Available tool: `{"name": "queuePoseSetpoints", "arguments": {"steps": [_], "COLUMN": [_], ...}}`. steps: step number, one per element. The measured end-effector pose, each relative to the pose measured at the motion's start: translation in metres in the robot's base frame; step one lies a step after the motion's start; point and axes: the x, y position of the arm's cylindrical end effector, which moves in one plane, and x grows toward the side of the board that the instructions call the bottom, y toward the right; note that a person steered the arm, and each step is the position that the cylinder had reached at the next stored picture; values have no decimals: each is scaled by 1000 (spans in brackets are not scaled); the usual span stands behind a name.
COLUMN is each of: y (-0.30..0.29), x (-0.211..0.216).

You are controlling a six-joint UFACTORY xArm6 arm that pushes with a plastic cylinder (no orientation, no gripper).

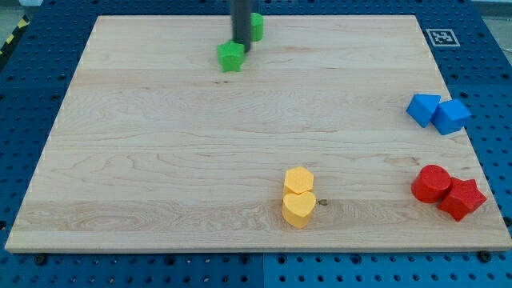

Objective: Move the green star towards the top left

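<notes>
The green star (230,57) lies near the view's top, a little left of centre, on the wooden board (160,160). My tip (241,44) stands right at the star's upper right edge, touching or nearly touching it. A second green block (256,26), its shape unclear, sits just up and right of the rod, partly hidden behind it.
Two blue blocks (422,109) (450,117) sit side by side at the right edge. A red cylinder (431,183) and a red star (462,199) sit at the lower right. A yellow hexagon (298,180) and a yellow heart (298,210) touch at the bottom centre.
</notes>
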Motion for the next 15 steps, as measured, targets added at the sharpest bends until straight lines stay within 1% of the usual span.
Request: {"name": "queuePoseSetpoints", "arguments": {"steps": [1,2,3,4,5,6,7,8,9,11,13,14,15], "y": [33,97,93,20,-61,-98,-55,0,4,-94,-117,-144,-151], "x": [0,22,55,56,48,37,53,59,41,4,12,-10,-19]}}
